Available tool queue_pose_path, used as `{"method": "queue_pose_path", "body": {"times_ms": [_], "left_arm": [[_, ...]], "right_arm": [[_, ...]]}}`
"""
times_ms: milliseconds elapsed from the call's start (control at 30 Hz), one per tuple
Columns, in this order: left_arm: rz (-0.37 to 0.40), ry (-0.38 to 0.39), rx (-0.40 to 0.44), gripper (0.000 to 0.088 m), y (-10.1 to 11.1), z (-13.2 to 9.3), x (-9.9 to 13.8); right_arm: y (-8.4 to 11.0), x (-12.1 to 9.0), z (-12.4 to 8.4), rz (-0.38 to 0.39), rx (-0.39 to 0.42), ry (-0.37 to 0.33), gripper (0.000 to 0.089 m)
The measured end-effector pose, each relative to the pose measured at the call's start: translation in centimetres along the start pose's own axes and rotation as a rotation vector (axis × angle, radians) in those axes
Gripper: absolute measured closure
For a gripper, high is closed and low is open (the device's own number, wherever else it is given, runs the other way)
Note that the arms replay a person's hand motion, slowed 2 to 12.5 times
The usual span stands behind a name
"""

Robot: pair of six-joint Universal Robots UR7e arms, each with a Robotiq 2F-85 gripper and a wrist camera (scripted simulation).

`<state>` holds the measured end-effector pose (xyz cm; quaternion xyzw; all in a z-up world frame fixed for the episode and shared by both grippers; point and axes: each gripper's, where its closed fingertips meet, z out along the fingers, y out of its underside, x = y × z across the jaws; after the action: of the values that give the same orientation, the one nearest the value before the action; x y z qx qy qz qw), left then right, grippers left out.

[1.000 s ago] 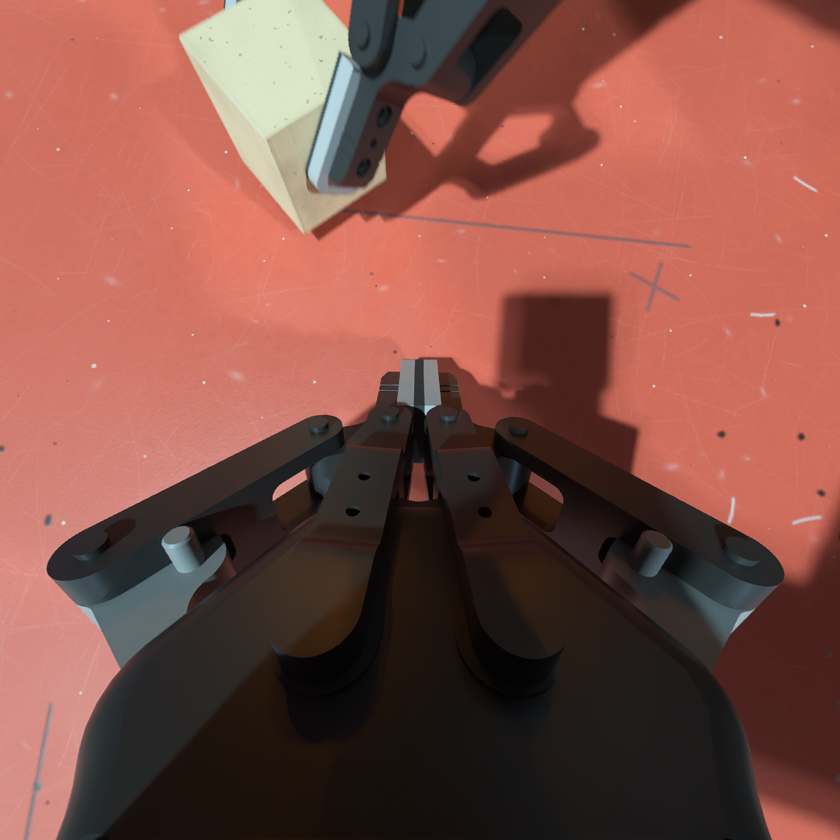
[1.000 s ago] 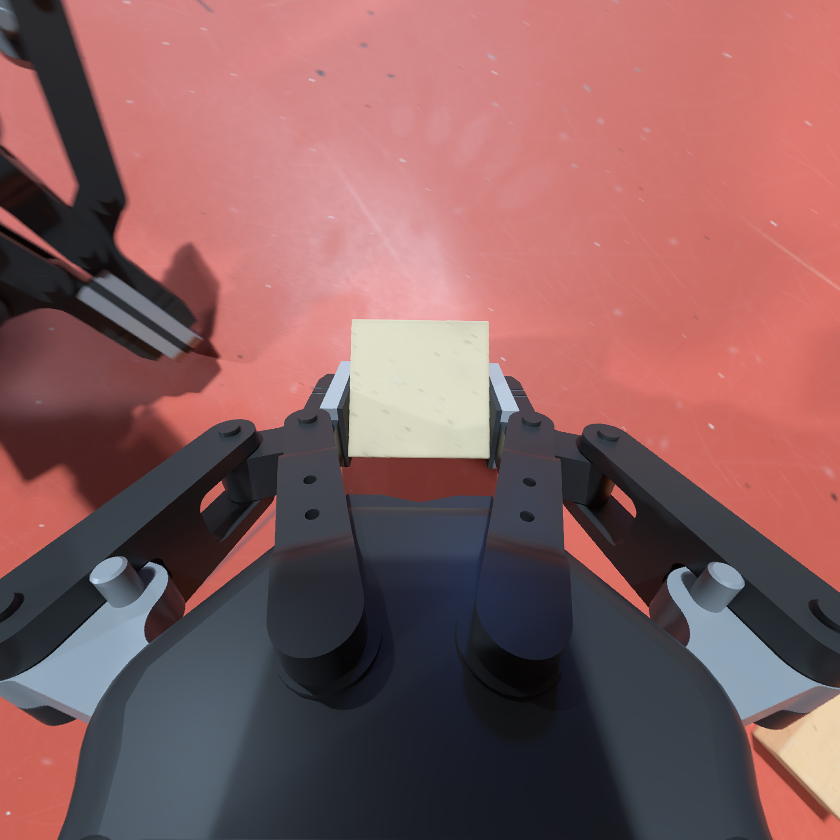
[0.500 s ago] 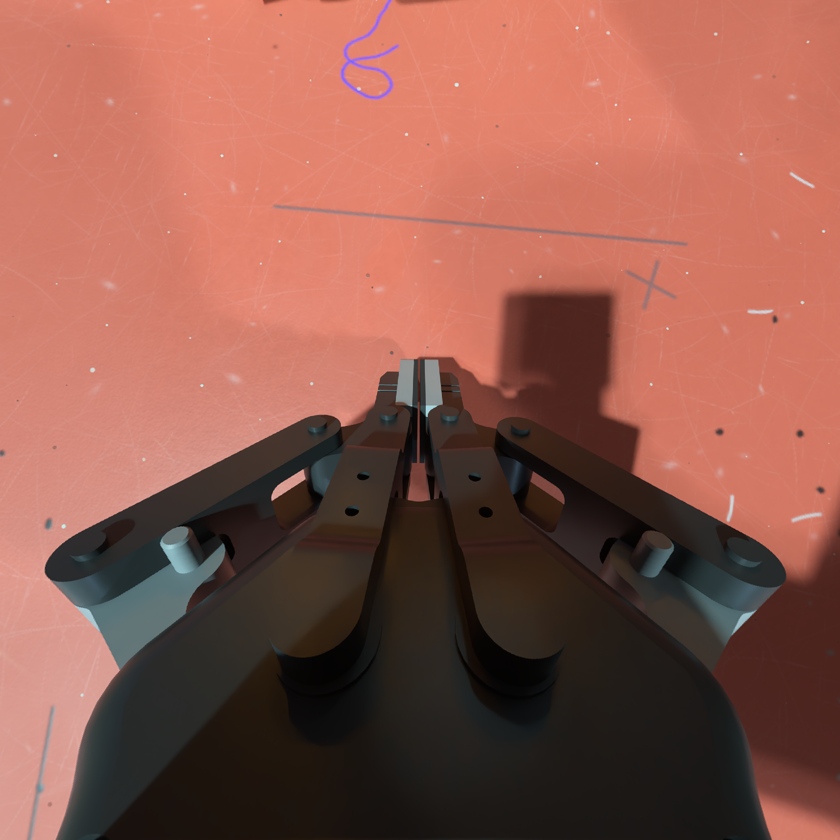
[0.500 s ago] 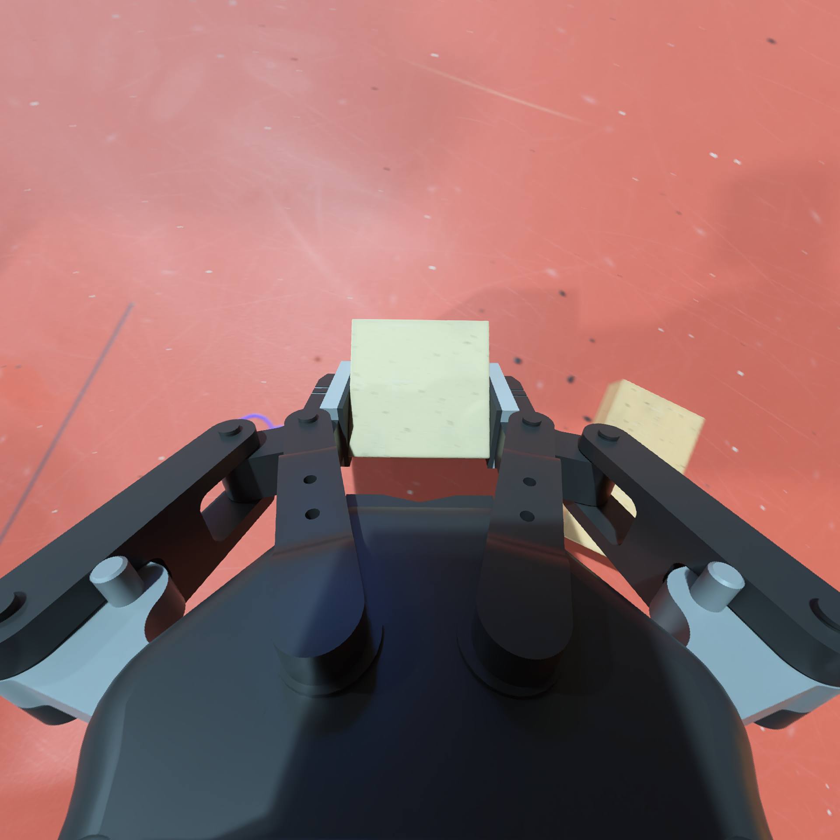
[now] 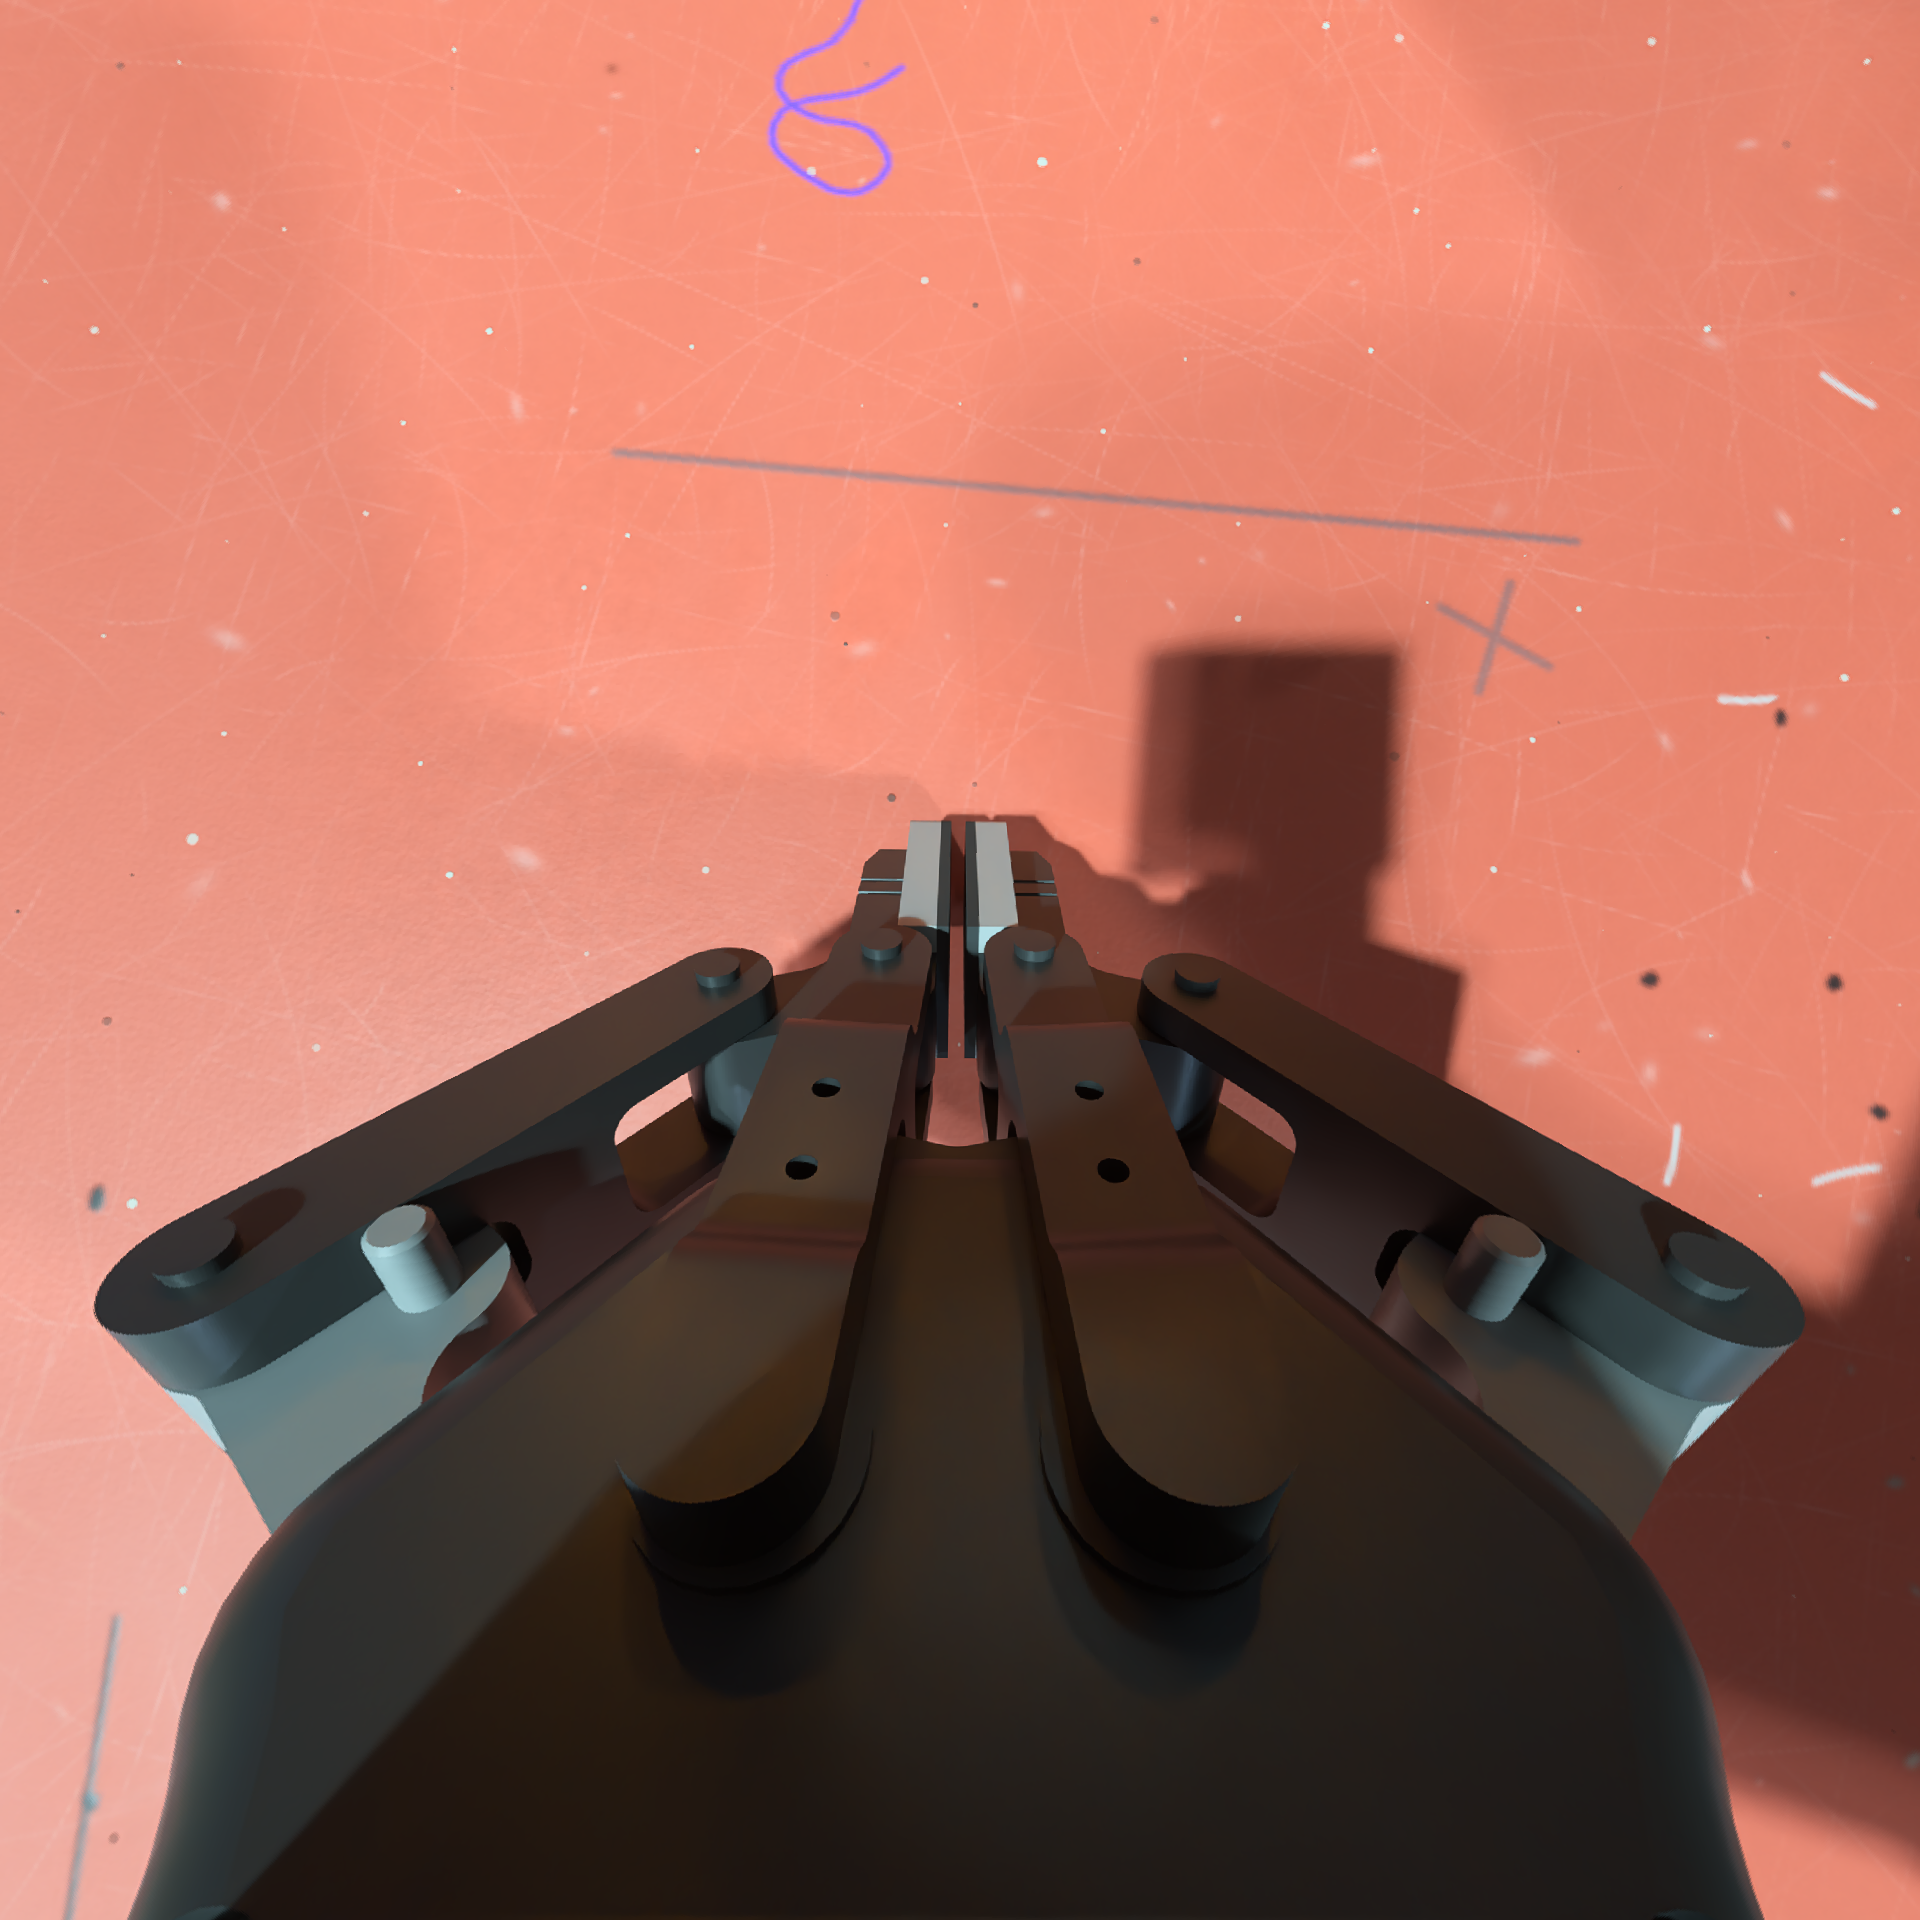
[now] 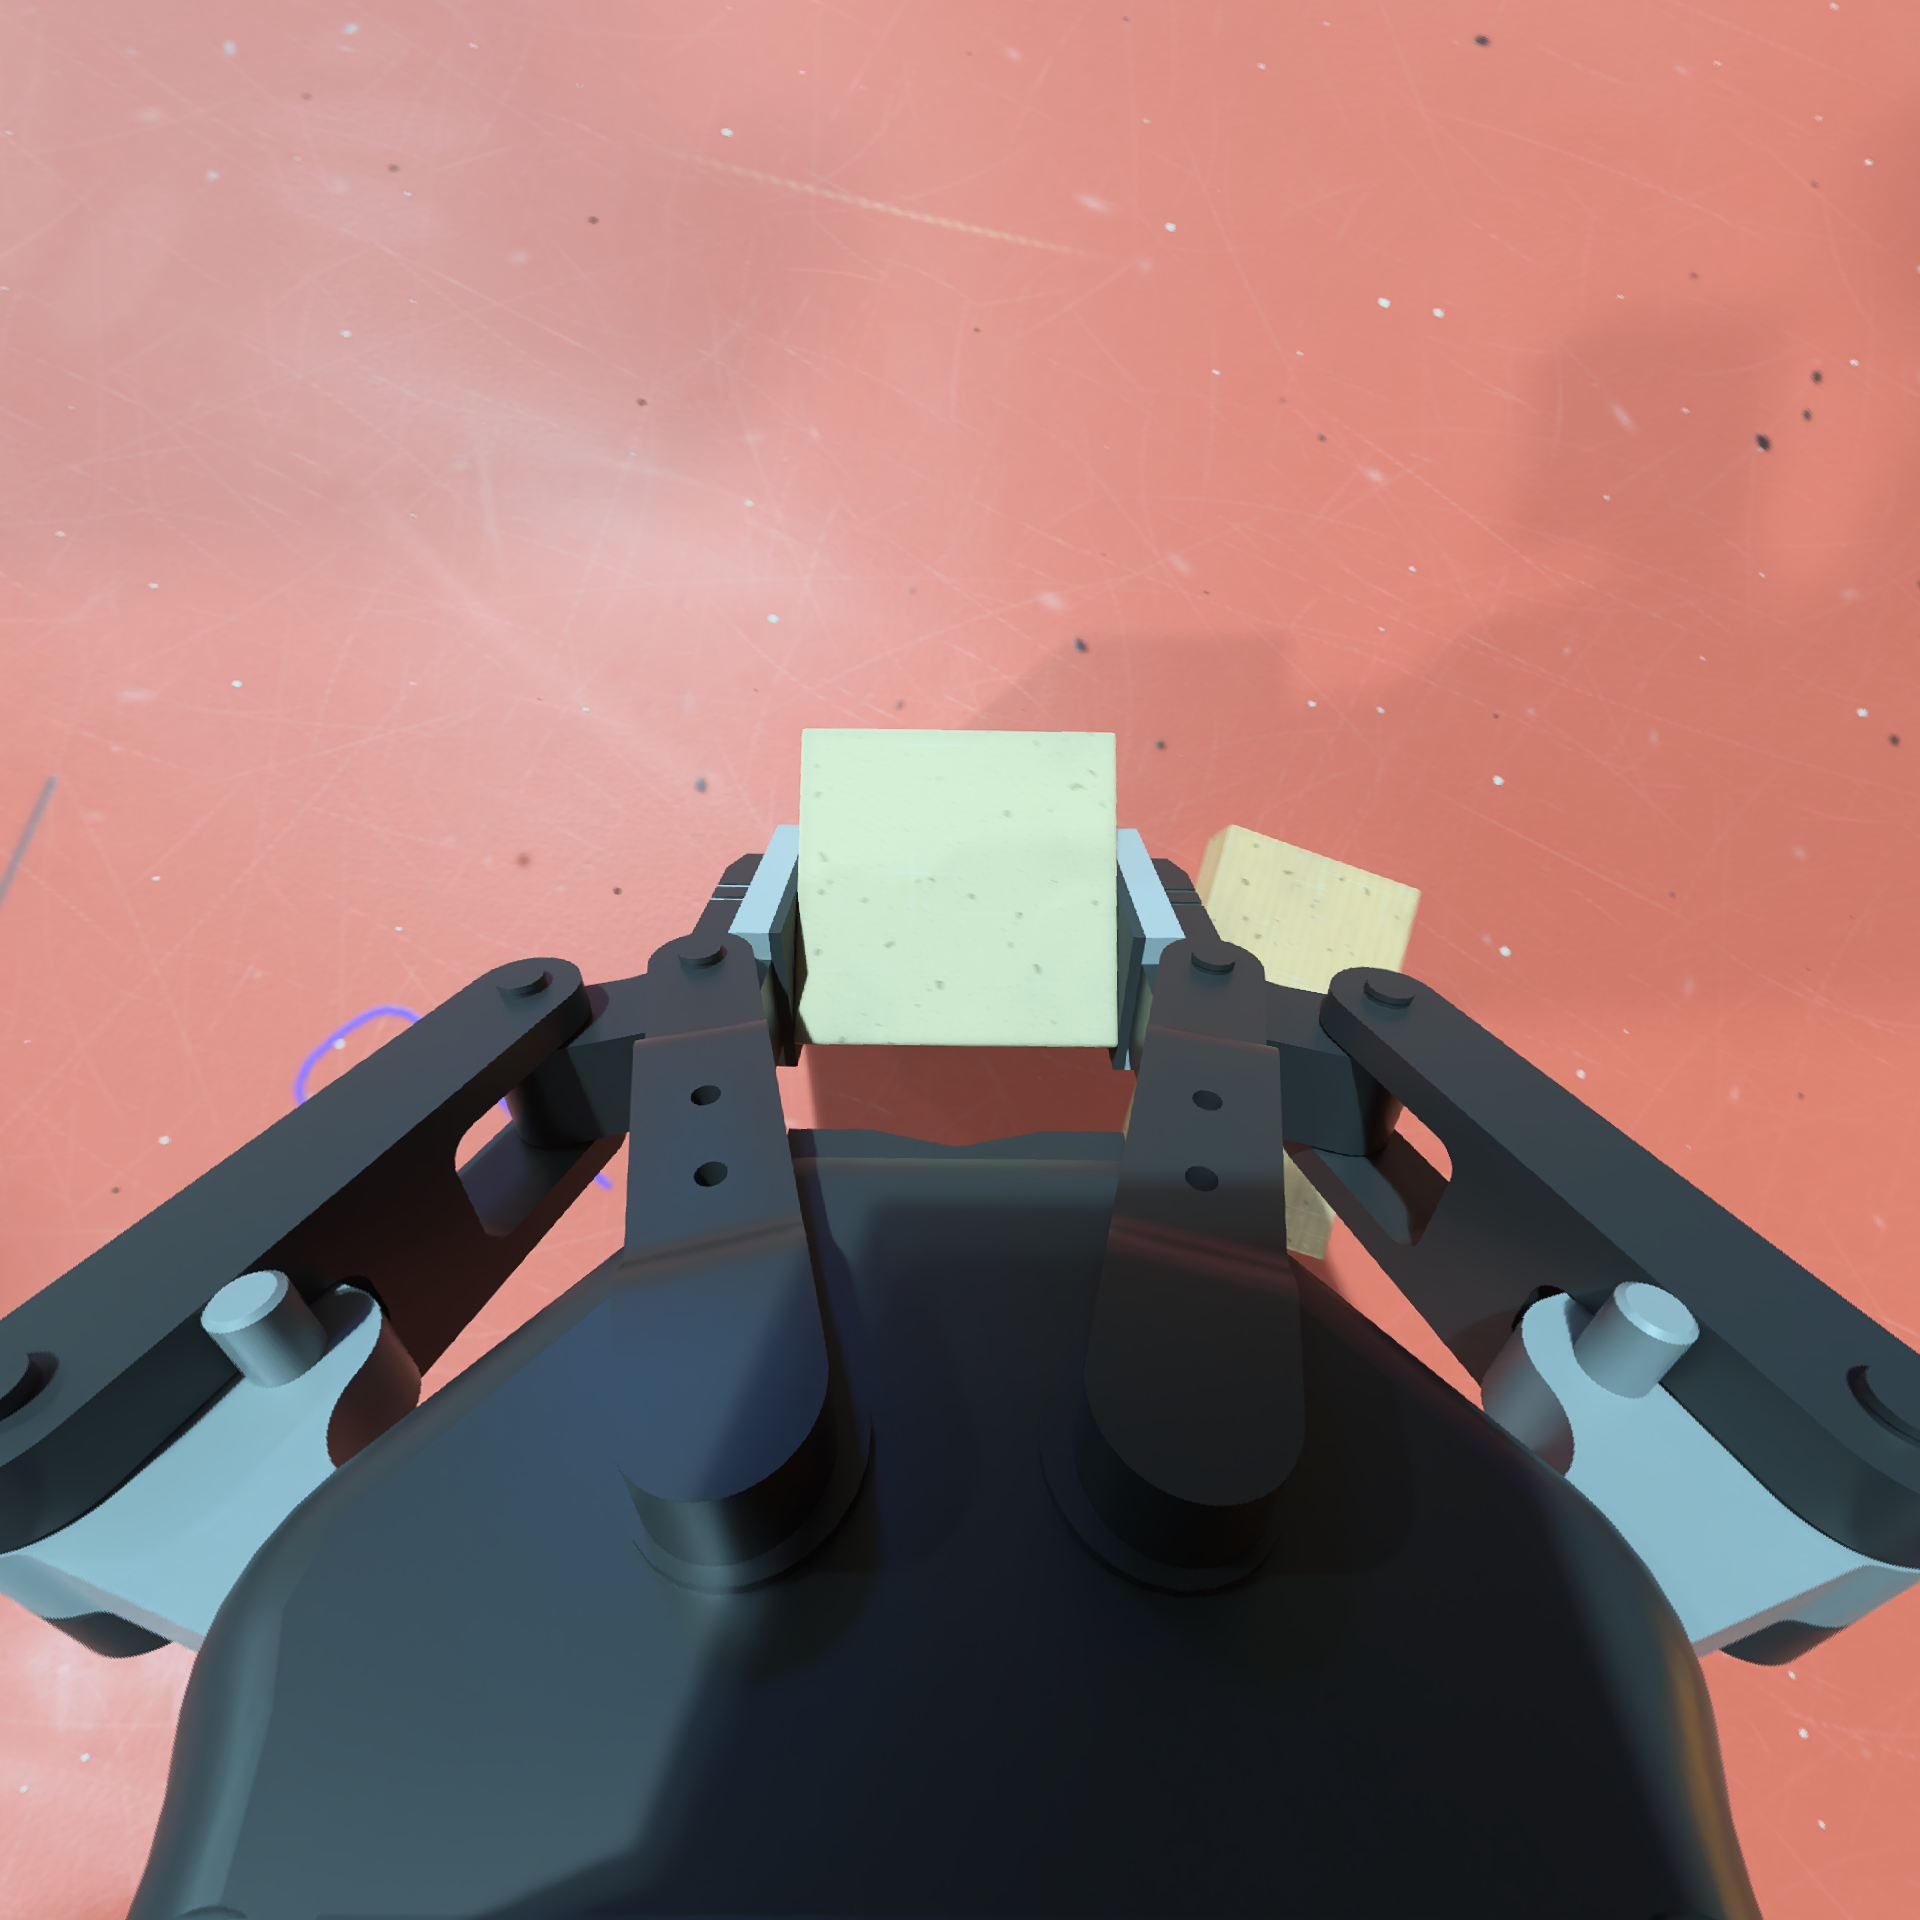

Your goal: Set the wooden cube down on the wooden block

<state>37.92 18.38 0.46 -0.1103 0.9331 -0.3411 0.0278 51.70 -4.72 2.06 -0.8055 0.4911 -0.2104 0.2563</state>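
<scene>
In the right wrist view my right gripper (image 6: 958,914) is shut on the pale wooden cube (image 6: 956,888) and holds it above the red table. The tan wooden block (image 6: 1309,904) lies on the table just right of the cube, partly hidden behind my right finger. In the left wrist view my left gripper (image 5: 958,873) is shut and empty, low over the red table (image 5: 520,571). Neither the cube nor the block shows in the left wrist view.
A purple scribble (image 5: 831,125) is drawn on the table far ahead of the left gripper, and also shows left of the right gripper (image 6: 343,1039). A grey line (image 5: 1091,497) and a small cross mark (image 5: 1494,636) lie ahead of the left gripper.
The right gripper carried the cube out of the left wrist view and toward the block, which now sits closer beside the cube. The left gripper has stayed in place.
</scene>
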Motion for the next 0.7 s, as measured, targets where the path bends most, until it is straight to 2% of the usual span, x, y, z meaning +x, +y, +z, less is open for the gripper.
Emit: {"method": "queue_pose_path", "body": {"times_ms": [267,567,700], "left_arm": [[0.011,0.01,-0.004,0.0879,0.2,-0.1,0.2],[0.012,0.041,0.011,0.0882,0.2,-0.2,0.6],[0.006,0.031,0.051,0.0882,-0.2,-0.4,0.3]], "right_arm": [[-1.1,-4.1,0.4,-0.05,0.023,-0.094,0.0448],[-1.8,-7.9,0.5,-0.131,0.036,-0.134,0.0448],[-1.9,-8.8,0.4,-0.157,0.034,-0.133,0.0448]]}}
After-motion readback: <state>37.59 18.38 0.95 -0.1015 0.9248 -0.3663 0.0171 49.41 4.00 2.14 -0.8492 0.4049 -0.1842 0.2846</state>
